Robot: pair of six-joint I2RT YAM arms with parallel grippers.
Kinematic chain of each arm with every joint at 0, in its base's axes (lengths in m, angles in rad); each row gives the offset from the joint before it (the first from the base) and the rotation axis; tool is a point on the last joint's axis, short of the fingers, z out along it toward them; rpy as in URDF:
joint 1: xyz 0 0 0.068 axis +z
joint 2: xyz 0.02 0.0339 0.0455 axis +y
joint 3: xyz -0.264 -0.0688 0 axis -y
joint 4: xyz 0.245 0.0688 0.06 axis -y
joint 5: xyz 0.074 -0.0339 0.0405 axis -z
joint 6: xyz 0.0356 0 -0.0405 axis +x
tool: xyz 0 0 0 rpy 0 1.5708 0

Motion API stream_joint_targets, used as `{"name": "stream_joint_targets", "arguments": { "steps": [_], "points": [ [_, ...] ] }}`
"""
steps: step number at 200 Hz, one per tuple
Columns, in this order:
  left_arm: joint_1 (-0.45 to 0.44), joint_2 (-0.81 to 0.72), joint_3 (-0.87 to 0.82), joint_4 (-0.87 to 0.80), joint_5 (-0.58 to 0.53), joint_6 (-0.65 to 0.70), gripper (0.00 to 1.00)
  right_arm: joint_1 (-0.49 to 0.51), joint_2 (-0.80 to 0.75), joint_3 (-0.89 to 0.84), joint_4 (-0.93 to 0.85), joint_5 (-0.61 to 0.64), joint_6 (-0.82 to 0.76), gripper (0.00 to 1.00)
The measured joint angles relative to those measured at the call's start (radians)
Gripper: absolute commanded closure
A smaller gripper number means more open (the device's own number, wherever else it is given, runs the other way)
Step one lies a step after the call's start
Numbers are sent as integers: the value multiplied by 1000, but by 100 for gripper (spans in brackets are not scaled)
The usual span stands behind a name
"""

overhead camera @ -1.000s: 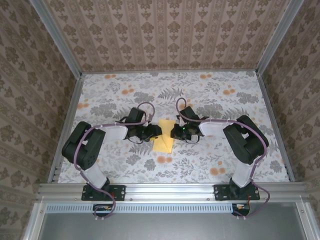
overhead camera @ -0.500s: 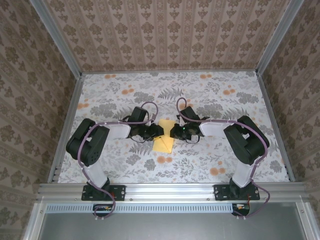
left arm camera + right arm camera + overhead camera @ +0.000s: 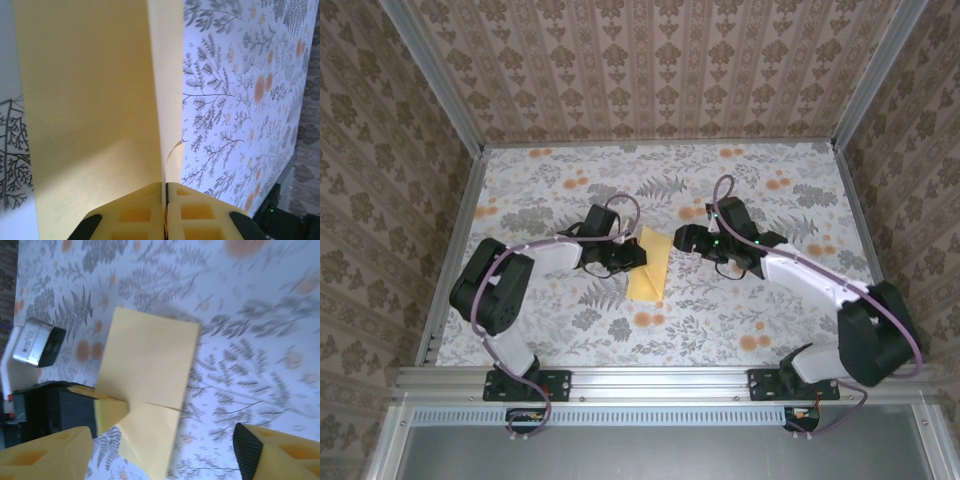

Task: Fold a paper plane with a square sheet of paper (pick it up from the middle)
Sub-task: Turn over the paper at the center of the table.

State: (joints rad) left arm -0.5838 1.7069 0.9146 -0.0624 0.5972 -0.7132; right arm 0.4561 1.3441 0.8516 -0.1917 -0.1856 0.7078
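Two claws over the flowered table [image 3: 770, 300] — the left claw [image 3: 165, 187] is pinching the folded square sheet of paper [image 3: 650, 268] tight, the right claw [image 3: 681, 240] is hanging wide open beside it.

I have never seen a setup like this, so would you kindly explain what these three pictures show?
Two small robot arms are bolted at the near edge of a flower-patterned table. The overhead picture looks down from behind them: the left arm is on the left and the right arm on the right. The other two pictures come from a camera on each wrist, so the yellow blocks at their bottom edges are that arm's own jaws. Between the arms is a pale-yellow paper, folded over. The left arm's jaws are shut on the paper, seen close up from the left wrist. The right arm's jaws stand open, off the paper, holding nothing.
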Motion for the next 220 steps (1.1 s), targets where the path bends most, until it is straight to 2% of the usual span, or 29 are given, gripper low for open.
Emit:
{"name": "stream_joint_targets", "arguments": {
  "steps": [15, 45, 85, 116, 143, 185, 220],
  "points": [
    [-13, -44, 54, -101, -55, 49, 91, -19, -66, -17, -19, 41, -27, 0],
    [-68, -110, 213, -333, -237, 160, 92, -55, -171, -58, -50, 109, -63, 0],
    [-167, -94, 476, -661, -600, 266, 91, -108, -259, -104, -82, 156, -92, 0],
    [-226, 23, 658, -864, -910, 292, 91, -156, -264, -110, -93, 162, -103, 0],
    [-262, 185, 755, -981, -1104, 292, 91, -195, -265, -111, -120, 165, -103, 0],
    [-302, 445, 865, -1073, -1242, 291, 90, -227, -280, -148, -160, 174, -101, 0],
    [-344, 572, 948, -1086, -1231, 290, 84, -267, -298, -158, -203, 190, -84, 0]
  ]
}}
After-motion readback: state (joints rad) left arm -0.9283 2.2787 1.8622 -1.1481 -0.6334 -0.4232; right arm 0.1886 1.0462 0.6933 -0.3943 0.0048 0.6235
